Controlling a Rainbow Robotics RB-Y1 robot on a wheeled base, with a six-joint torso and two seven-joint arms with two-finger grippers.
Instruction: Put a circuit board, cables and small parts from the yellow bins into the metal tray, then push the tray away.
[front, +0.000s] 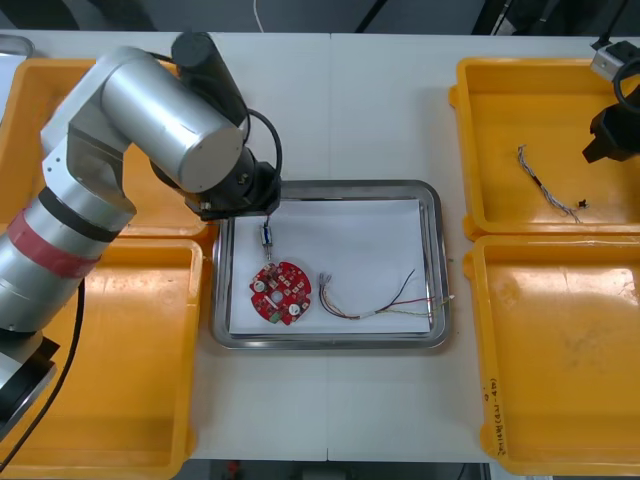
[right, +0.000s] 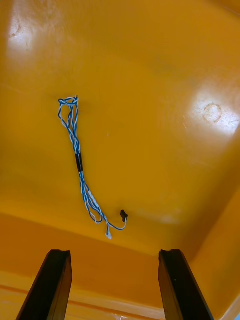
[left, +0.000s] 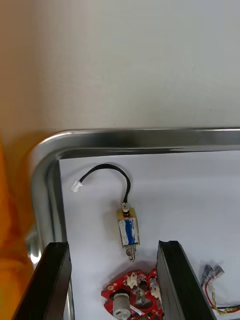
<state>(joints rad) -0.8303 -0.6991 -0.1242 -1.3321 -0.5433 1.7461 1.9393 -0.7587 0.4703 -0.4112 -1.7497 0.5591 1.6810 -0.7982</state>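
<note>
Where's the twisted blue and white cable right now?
In the front view the cable lies in the far yellow bin on the robot's right, ahead of the open right tool.

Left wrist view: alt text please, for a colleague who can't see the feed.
The left gripper, fingers open, is over a small metal part with a black cable, in a corner of the white-lined metal tray. A round red circuit board lies next to the part, a red and yellow cable beside it.

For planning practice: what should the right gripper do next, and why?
Probably lower the open right gripper onto the twisted blue and white cable lying in the yellow bin beneath it; the left gripper, open, hangs over the metal tray.
</note>
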